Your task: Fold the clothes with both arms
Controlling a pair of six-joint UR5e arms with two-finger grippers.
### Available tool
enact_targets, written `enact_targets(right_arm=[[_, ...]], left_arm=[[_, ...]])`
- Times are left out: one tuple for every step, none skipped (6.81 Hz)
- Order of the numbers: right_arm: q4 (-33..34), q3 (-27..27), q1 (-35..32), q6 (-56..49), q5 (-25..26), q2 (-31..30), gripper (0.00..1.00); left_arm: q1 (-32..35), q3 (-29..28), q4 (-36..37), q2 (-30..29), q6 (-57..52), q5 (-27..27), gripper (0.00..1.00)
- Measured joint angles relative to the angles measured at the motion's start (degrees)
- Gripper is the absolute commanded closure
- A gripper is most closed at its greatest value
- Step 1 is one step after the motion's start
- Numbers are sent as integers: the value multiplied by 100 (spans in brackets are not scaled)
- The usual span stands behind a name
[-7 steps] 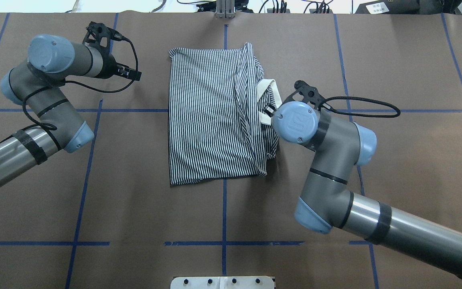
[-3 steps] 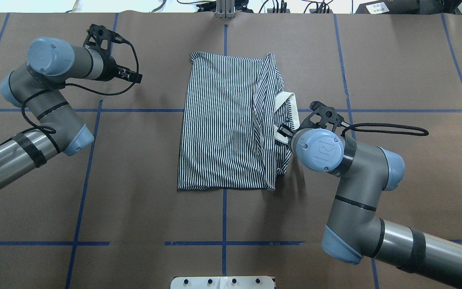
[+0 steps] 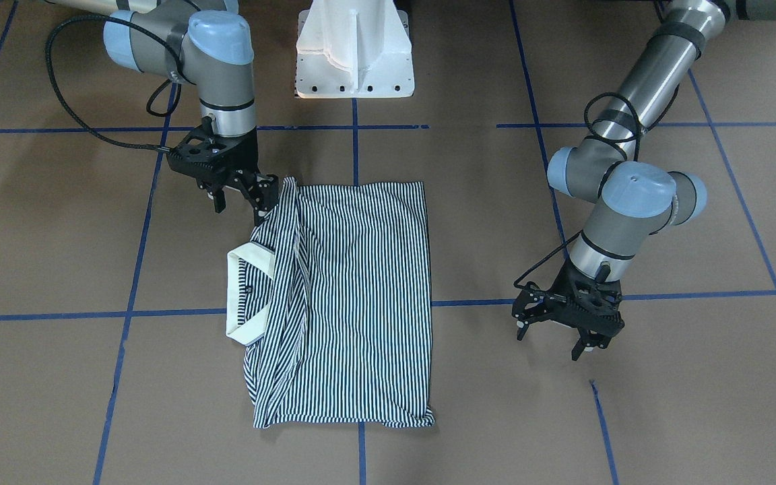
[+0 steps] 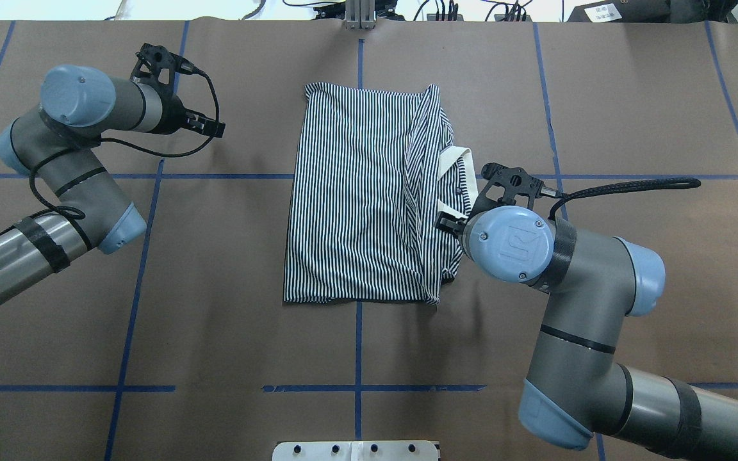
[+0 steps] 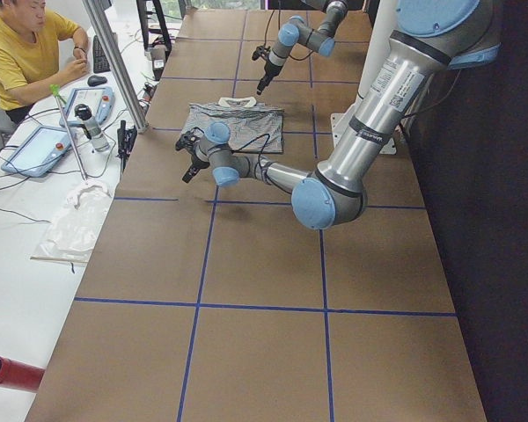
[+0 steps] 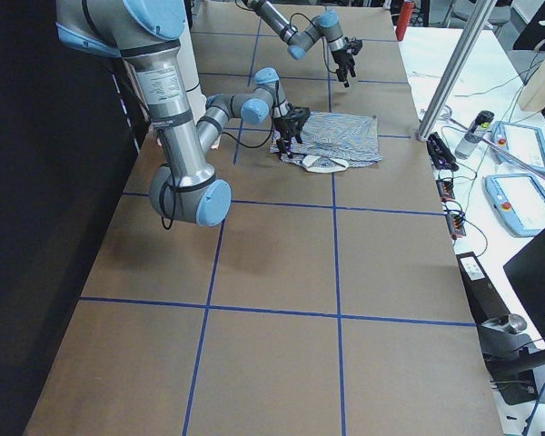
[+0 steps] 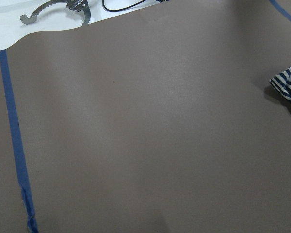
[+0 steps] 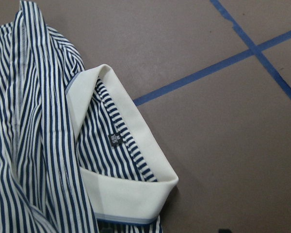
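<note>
The left gripper [image 3: 547, 342] hangs over the table [image 4: 215, 288], jaws spread and empty. The shirt [image 4: 356, 198] lies well apart from them, towards the other arm, flat in a rough rectangle. The right gripper [image 3: 240, 209] stands at the shirt's bunched edge with jaws parted, apparently pinching nothing. Cloth is just beside one finger, and the collar [image 8: 131, 194] lies just beyond the jaws. The shirt is probably light and limp, so it would sag and drag. The best hold looks like a hem corner for each arm, through all layers.

Grey left arm [image 4: 84, 182] and right arm [image 4: 574, 314], light-blue caps [image 4: 508, 243], black cables [image 4: 625, 187].
</note>
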State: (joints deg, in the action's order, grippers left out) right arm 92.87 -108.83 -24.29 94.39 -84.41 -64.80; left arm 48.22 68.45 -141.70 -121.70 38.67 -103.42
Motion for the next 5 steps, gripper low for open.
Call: enact_targets(right_arm=[[152, -10, 181, -62, 4, 113, 8], [363, 64, 319, -156, 7, 339, 23], [628, 244, 399, -426, -1, 615, 36], [785, 452, 433, -807, -17, 796, 46], [840, 624, 443, -1113, -34, 895, 46]], left_arm=[[-3, 39, -2, 38, 0, -2, 0], [-5, 65, 0, 57, 0, -2, 0], [-5, 75, 1, 63, 0, -5, 0], [-6, 78, 2, 66, 0, -9, 0], [-6, 83, 2, 67, 0, -11, 0]])
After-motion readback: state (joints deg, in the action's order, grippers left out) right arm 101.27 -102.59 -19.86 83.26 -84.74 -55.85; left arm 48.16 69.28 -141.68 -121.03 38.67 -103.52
